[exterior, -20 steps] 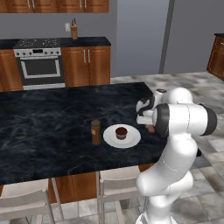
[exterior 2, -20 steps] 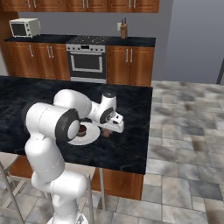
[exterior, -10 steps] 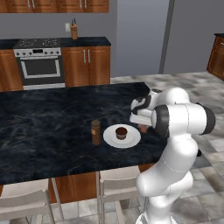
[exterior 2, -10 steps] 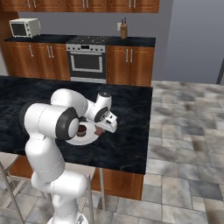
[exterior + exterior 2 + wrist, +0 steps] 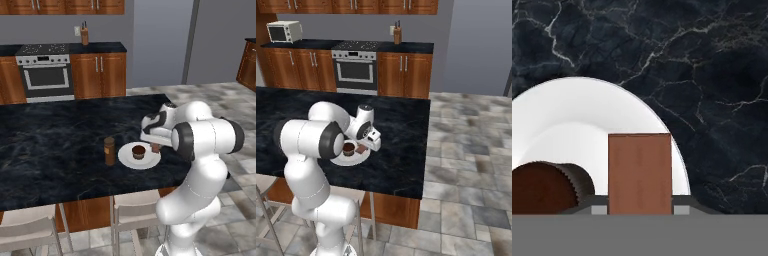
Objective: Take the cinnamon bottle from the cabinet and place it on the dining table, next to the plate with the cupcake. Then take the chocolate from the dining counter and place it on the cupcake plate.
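My gripper [image 5: 155,144] is shut on the chocolate [image 5: 155,148], a small reddish-brown bar that lies flat in its jaws. It hovers just over the right rim of the white plate [image 5: 125,158], beside the cupcake [image 5: 139,151]. Left of the plate, close to its rim, the cinnamon bottle [image 5: 109,151] stands upright on the black marble dining table [image 5: 50,145]. In the hand view the chocolate [image 5: 640,172] sits over the plate [image 5: 577,125] edge, with the cupcake [image 5: 542,187] to its left. From the right base view the chocolate [image 5: 360,149] and cupcake [image 5: 348,148] show past my arm.
Two pale stools [image 5: 132,205] stand at the table's near edge. The table's right edge [image 5: 423,150] drops to a tiled floor. Far behind are a stove [image 5: 44,70], wooden cupboards, a knife block [image 5: 84,35] and a microwave [image 5: 284,31].
My gripper has carried the chocolate leftward and lower, from right of the plate to over the plate's right rim. The bottle, plate and cupcake have stayed put.
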